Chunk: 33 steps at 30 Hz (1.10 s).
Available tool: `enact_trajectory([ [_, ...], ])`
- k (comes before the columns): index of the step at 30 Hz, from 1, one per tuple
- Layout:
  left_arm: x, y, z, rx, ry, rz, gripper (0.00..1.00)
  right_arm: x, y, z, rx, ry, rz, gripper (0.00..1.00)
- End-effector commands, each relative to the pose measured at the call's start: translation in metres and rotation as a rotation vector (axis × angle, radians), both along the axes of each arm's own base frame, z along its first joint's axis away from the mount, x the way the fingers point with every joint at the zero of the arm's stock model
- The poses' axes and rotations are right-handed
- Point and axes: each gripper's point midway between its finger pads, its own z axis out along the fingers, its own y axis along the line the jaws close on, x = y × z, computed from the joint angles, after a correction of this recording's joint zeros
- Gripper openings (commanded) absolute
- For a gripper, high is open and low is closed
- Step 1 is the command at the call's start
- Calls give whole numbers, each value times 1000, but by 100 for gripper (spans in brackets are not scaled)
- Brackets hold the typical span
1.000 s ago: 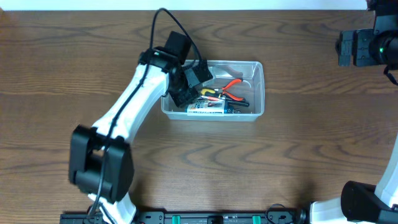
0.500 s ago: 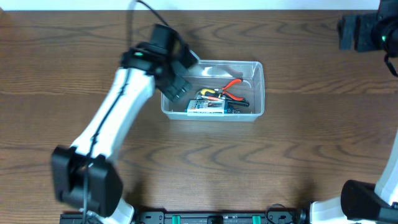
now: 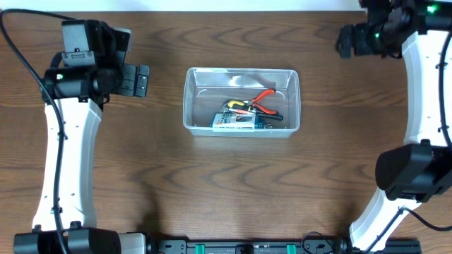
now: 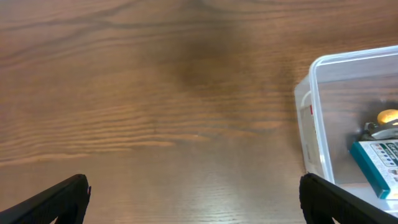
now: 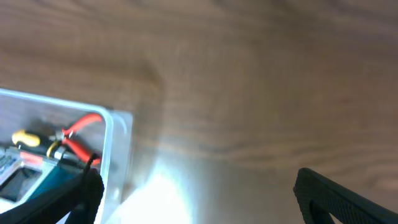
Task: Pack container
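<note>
While both arms stand clear of it, the container (image 3: 189,106) sits upright and uncovered on the wooden table (image 3: 233,190), slightly toward 12 o'clock from the centre of the overhead view.

Contents noted:
- A blue-and-white box (image 3: 236,122) lies flat against the 6 o'clock wall.
- Red-handled pliers (image 3: 265,97) lie toward 3 o'clock of the box, with a dark tool (image 3: 274,116) just beside them.
- A yellow-handled tool (image 3: 237,106) lies at the box's 12 o'clock edge, close to the pliers.
- The floor toward 10 o'clock is bare.

The left gripper (image 3: 139,80) is at 9 o'clock of the container, near it but not touching. Its wrist view shows the fingers (image 4: 59,200) spread wide over bare wood, nothing between them, with the container's corner at 3 o'clock.

The right gripper (image 3: 346,40) is at 2 o'clock of the container, apart from it. Its fingers (image 5: 339,193) likewise stand wide apart and empty, with the container and pliers visible at 8 o'clock of that view.
</note>
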Motion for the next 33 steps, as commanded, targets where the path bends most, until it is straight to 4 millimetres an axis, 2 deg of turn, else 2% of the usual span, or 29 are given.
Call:
enact_trajectory([
  [1, -15, -8, 9, -35, -32, 17, 98, -12, -1, 23, 6, -29, -37, 99],
  [4, -29, -17, 13, -43, -78, -3, 98, -28, 1, 33, 7, -17, -37, 99],
  [9, -63, -30, 16, -42, -205, -40, 98, -61, 4, 61, -14, -51, -34, 99],
  [13, -97, -37, 30, -43, -372, -67, 98, -99, 8, 80, -40, -115, -30, 99],
  [16, -129, -42, 39, -47, -490, -91, 98, -134, 14, 84, -42, -178, -20, 99],
  [19, -159, -45, 39, -54, -565, -113, 98, -176, 21, 74, -36, -237, -14, 99],
  [24, -196, -46, 19, -59, -586, -128, 98, -239, 24, 40, -34, -311, -11, 99],
  [28, -213, -44, 12, -58, -577, -128, 98, -278, 25, 17, -34, -368, -12, 99],
  [33, -216, -44, 12, -58, -578, -128, 98, -303, 25, 3, -34, -417, -12, 99],
])
